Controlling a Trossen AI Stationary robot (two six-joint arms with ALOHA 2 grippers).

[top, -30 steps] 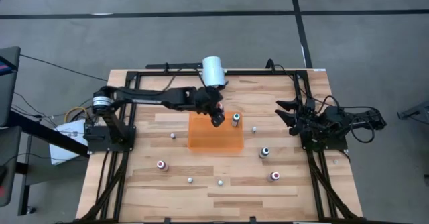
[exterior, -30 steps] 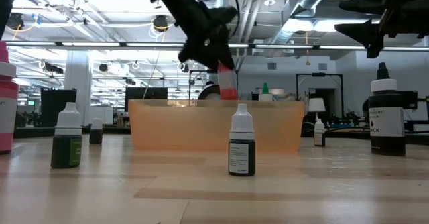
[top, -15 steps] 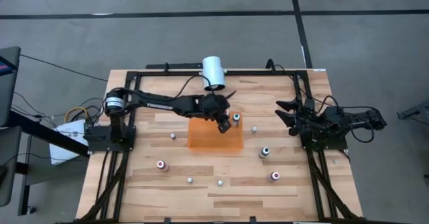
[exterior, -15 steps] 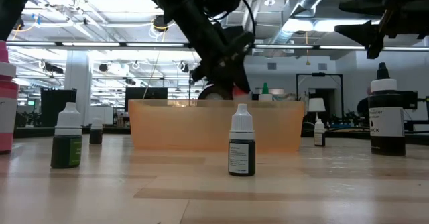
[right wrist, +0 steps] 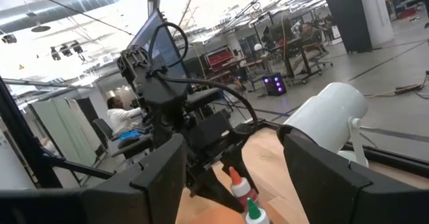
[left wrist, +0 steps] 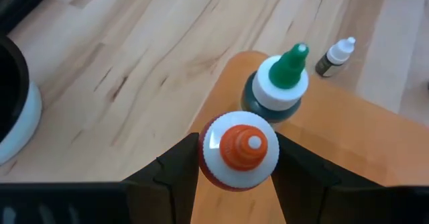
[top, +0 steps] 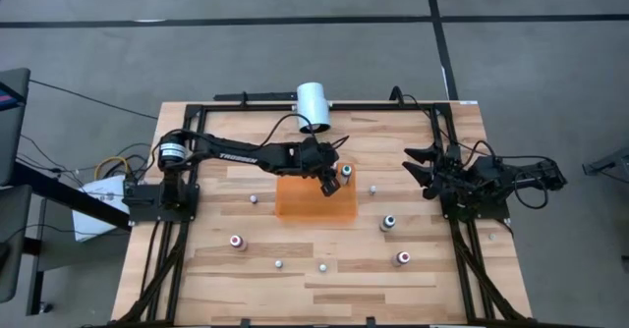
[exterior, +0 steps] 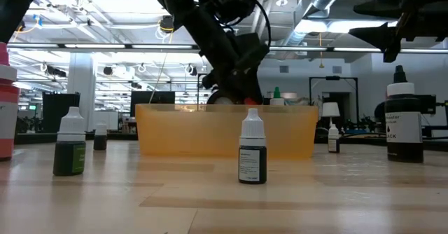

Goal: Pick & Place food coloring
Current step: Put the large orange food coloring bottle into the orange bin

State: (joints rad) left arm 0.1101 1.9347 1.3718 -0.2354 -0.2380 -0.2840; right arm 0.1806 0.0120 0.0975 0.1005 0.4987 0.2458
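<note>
Left gripper (top: 325, 183) sits over the far right corner of the orange tray (top: 300, 202), its fingers (left wrist: 175, 172) clamped on a red food coloring bottle (left wrist: 241, 149) with a white collar and orange tip. From my left wrist view the bottle stands upright between the two dark fingers, low over the tray floor. Whether its base touches the tray I cannot tell. Just beside it in the tray stands a green-tipped bottle (left wrist: 278, 84), upright, dark green body. In the low view the gripper (exterior: 241, 97) reaches down behind the tray's front wall (exterior: 182, 130).

Other food coloring bottles on the wooden table (top: 432, 279): one just outside the tray's right edge (top: 346, 175), one to the right (top: 388, 223), a pink-bodied one near the front right (top: 402, 258), another pink one front left (top: 237, 241). Small white-capped dropper bottles stand scattered around them.

Right gripper (top: 421, 166) rests at the table's right side, well apart from the tray, jaws spread wide. White cylinder (top: 314, 104) at the far edge.
</note>
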